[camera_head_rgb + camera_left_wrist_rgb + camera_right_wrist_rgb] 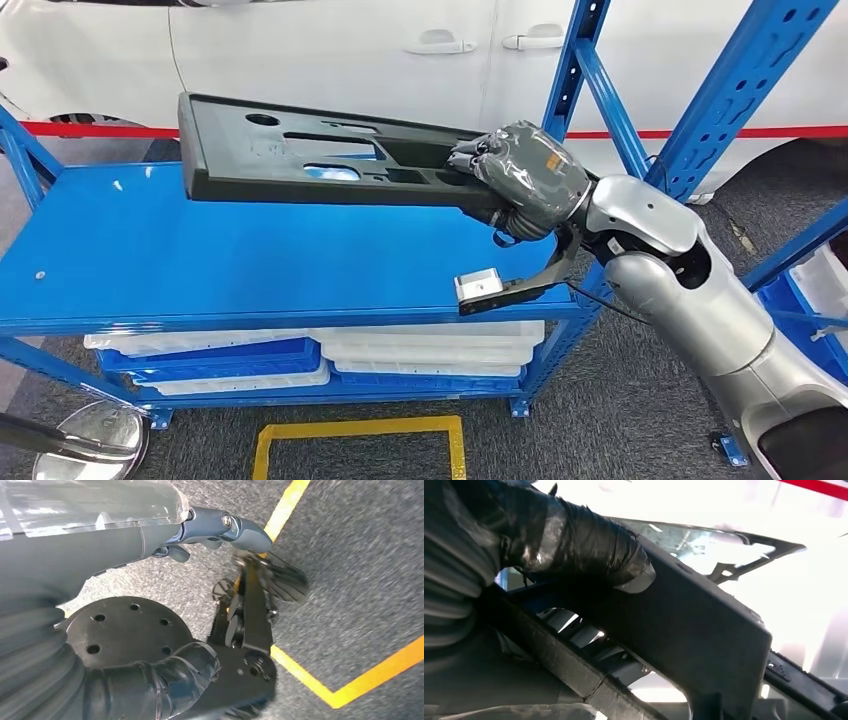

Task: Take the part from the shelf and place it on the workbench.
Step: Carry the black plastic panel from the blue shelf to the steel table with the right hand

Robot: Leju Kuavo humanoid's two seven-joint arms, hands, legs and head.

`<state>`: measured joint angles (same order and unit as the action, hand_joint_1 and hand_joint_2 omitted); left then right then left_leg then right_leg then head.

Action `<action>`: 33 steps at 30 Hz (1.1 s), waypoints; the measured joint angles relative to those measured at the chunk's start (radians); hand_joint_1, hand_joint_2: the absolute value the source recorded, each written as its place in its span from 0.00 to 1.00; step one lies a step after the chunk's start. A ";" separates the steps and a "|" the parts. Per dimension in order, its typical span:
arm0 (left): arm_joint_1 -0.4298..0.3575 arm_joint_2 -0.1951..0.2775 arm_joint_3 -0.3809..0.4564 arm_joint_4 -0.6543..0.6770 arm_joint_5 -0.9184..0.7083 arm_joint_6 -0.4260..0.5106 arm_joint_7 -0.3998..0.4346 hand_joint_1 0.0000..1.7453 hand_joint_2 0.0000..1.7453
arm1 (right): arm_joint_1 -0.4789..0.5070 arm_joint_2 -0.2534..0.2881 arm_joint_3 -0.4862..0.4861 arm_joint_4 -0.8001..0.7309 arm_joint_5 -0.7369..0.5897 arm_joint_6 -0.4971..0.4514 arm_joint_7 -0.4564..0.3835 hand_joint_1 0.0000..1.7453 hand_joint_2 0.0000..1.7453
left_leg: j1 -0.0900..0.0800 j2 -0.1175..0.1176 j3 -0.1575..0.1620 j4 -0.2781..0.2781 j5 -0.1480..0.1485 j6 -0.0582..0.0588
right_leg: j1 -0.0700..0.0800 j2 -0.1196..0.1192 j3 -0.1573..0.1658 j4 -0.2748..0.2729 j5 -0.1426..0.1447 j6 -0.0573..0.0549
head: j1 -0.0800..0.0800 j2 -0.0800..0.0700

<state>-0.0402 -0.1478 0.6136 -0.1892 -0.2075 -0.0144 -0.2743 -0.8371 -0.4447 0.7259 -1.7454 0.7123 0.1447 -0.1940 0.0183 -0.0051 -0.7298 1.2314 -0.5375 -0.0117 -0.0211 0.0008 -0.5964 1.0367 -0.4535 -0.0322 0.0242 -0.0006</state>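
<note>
A long black plastic panel (300,150) with several cut-outs hangs level above the blue shelf top (200,260). My right hand (520,175) grips its right end, fingers curled over the upper edge and thumb under it. In the right wrist view the thumb (589,545) presses on the dark panel (694,630) from close up. My left hand (150,535) hangs over the grey floor with its fingers open and nothing in them.
Blue shelf uprights (740,80) rise at the right, close to my right arm. White and blue trays (330,355) lie on the lower shelf. A white car (350,50) stands behind. Yellow floor tape (360,430) marks a box below the shelf.
</note>
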 joint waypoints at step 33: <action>-0.005 -0.002 0.020 -0.001 -0.029 0.023 0.032 0.00 1.00 | 0.171 -0.049 -0.035 0.017 0.045 -0.095 -0.048 1.00 1.00 | -0.002 0.005 0.000 0.079 -0.017 -0.003 | 0.006 -0.008 -0.025 -0.013 0.033 0.004 | 0.000 0.000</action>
<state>-0.0452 -0.1495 0.6337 -0.1904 -0.2366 0.0089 -0.2423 -0.6664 -0.4939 0.6912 -1.7284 0.7571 0.0492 -0.2419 0.0158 -0.0005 -0.7296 1.3102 -0.5549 -0.0144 -0.0153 -0.0068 -0.6216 1.0241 -0.4208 -0.0283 0.0240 -0.0004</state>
